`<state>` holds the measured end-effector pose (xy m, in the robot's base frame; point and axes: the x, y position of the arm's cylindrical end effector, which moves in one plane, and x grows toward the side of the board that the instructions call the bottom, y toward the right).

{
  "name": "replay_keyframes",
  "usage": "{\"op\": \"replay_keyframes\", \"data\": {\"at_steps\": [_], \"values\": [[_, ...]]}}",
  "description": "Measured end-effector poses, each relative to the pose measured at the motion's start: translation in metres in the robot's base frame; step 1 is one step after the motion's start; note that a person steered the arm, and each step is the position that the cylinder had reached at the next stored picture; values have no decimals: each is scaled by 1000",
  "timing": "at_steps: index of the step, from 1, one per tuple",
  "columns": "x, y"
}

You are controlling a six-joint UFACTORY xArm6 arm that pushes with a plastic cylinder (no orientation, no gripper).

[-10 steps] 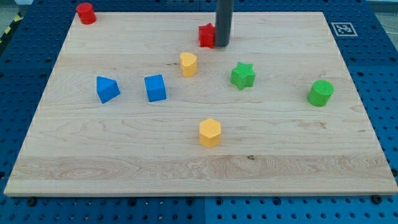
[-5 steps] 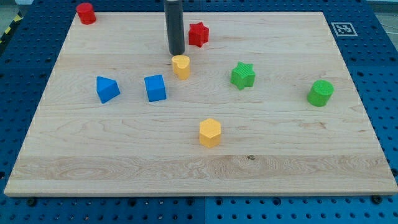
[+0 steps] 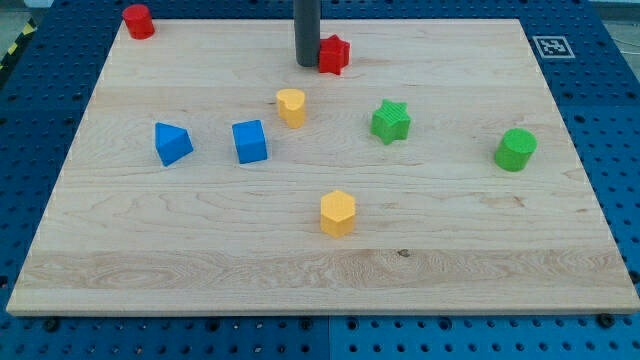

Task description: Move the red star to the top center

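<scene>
two red blocks (image 3: 333, 54) (image 3: 137, 21), two blue (image 3: 171, 143) (image 3: 250, 141), two yellow (image 3: 291, 106) (image 3: 338, 212), two green (image 3: 390, 121) (image 3: 515, 149)

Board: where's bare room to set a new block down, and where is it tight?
Free: the wide strip below the yellow hexagon to the board's bottom edge; the top-right corner above the green cylinder. Crowded: the upper middle, where my tip sits just left of the red star, with the yellow block, blue cube and green star nearby.
</scene>
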<state>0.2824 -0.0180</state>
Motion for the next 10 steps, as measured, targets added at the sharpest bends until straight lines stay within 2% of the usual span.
{"op": "replay_keyframes", "data": {"at_steps": [2,3,7,10], "values": [[29,24],[29,32],[-22,34],[66,83]]}}
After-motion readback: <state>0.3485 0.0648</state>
